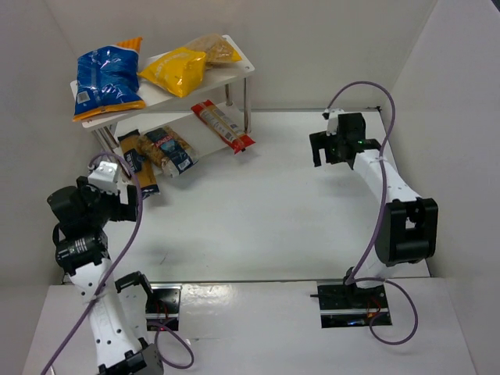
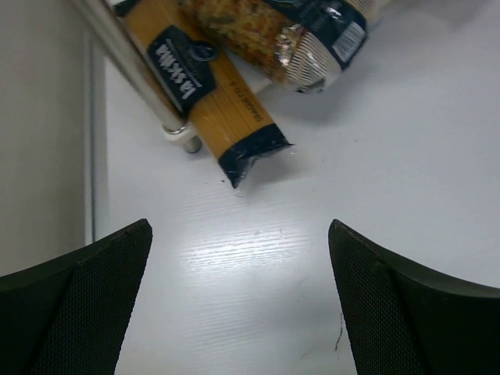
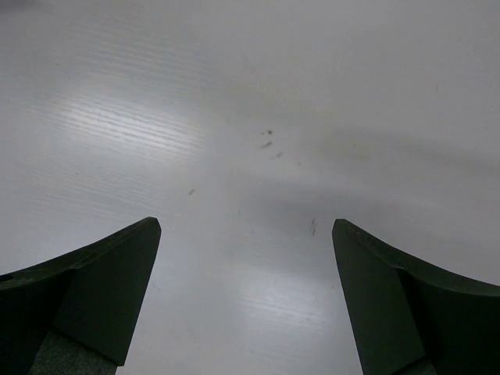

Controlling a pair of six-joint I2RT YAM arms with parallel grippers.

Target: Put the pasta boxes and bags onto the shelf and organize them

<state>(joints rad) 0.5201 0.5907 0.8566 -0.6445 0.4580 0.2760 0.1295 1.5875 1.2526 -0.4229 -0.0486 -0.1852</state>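
The white two-tier shelf point(image 1: 234, 69) stands at the back left. On its top board lie a big blue bag point(image 1: 106, 79), a yellow bag point(image 1: 175, 70) and a clear bag of pasta point(image 1: 212, 48). On the lower board lie a long red packet point(image 1: 223, 126), a clear bag with a dark blue label point(image 1: 168, 148) and a long orange packet point(image 1: 139, 166). The orange packet point(image 2: 207, 94) and the clear bag point(image 2: 273, 35) also show in the left wrist view, beside a shelf leg point(image 2: 137, 70). My left gripper point(image 1: 131, 205) is open and empty just in front of the orange packet. My right gripper point(image 1: 320, 150) is open and empty over bare table at the right.
White walls close in the table on the left, back and right. The shelf leg's foot point(image 2: 183, 139) rests on the table close to my left gripper. Both arm bases sit at the near edge.
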